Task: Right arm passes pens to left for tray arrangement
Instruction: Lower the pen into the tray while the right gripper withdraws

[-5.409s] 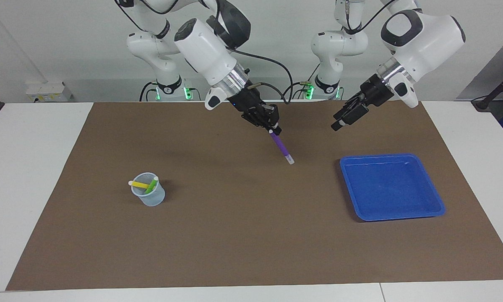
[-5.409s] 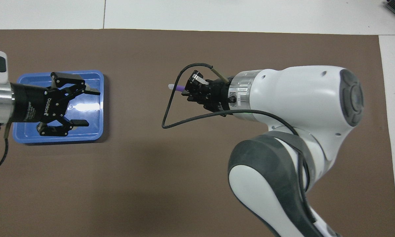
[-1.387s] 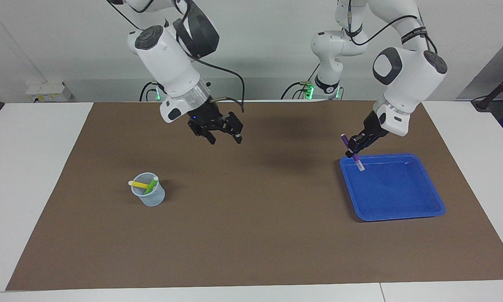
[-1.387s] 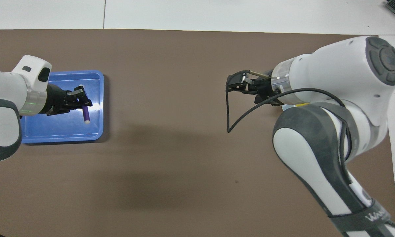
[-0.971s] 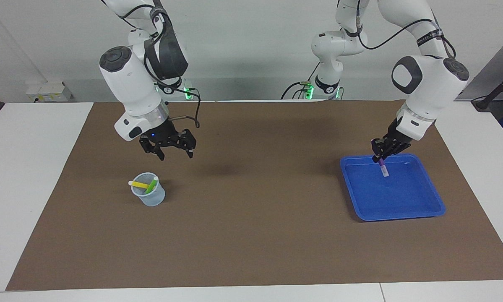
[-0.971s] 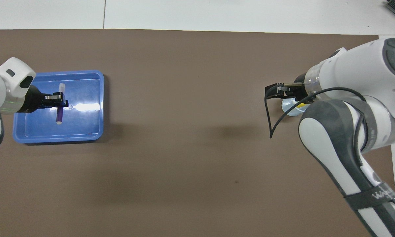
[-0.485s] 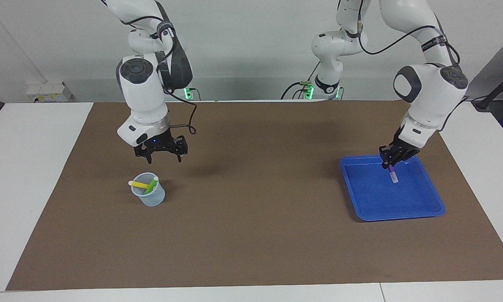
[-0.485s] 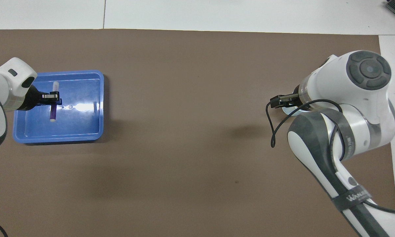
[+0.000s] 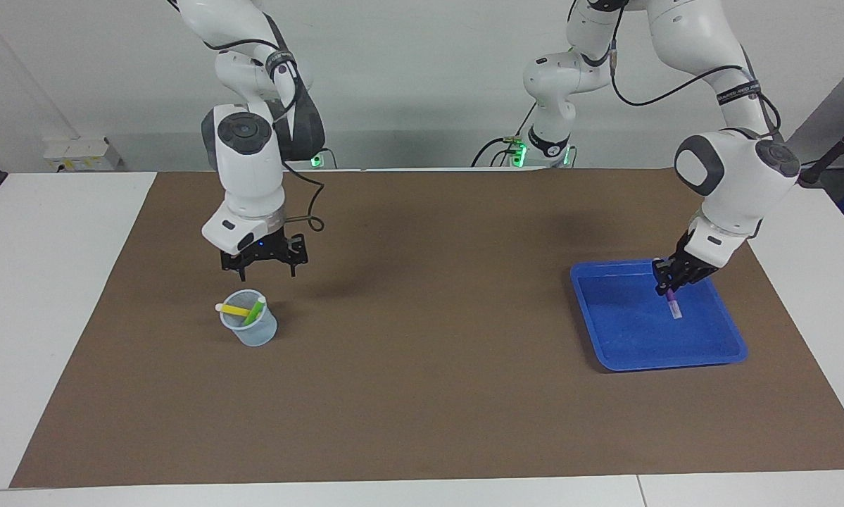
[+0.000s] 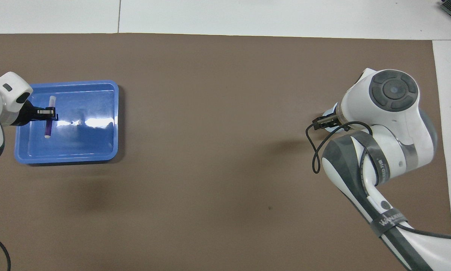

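Since half a second ago, my left gripper (image 9: 668, 287) has carried the purple pen (image 9: 673, 305) farther over the blue tray (image 9: 710, 351), toward the edge at the left arm's end of the worktop (image 9: 41, 282), and my right gripper (image 9: 264, 265) has dropped closer to the cup (image 9: 250, 327).

Now the purple pen is held roughly level in my left fingers, which are clenched around its middle. Its whitish end is still well above the tray floor. In the overhead view the pen (image 10: 47, 126) shows as a short purple bar crossing my left gripper (image 10: 46, 112), with one pale end sticking out on each side of the fingers.

The blue tray sits on the brown mat (image 9: 422, 394) toward the left arm's end of the worktop.

My right gripper hovers just above the small translucent cup, on the side nearer the robots, with its fingers spread apart, pointing down and grasping nothing. The yellow pen (image 9: 233, 309) and the green pen (image 9: 255, 310) stand leaning inside the cup, their whitish tips poking above its rim. In the overhead view my right arm's wrist covers much of the cup, and only part of the right gripper (image 10: 325, 122) shows.

The cup stands toward the right arm's end of the worktop, well apart from the tray.
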